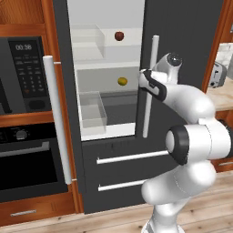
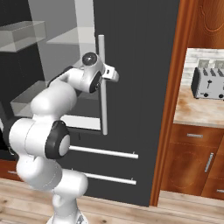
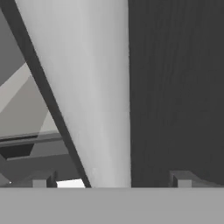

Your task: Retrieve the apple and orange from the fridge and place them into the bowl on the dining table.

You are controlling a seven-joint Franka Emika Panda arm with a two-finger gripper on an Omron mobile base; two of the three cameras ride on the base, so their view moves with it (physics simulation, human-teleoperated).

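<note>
The left base view looks into the open fridge [image 1: 113, 164]: the apple [image 1: 119, 36] sits on an upper shelf at about 12 o'clock, the orange [image 1: 122, 81] on the shelf below it, with clear bins [image 1: 92, 109] to their left. An oven [image 1: 27, 154] stands at 9 o'clock. The right base view shows a toaster [image 2: 207, 78] on the counter [image 2: 192, 111] at 3 o'clock. In the hand view the claw [image 3: 111, 179] is spread wide, its tips either side of the fridge's white handle [image 3: 96, 96], not touching it.
</note>
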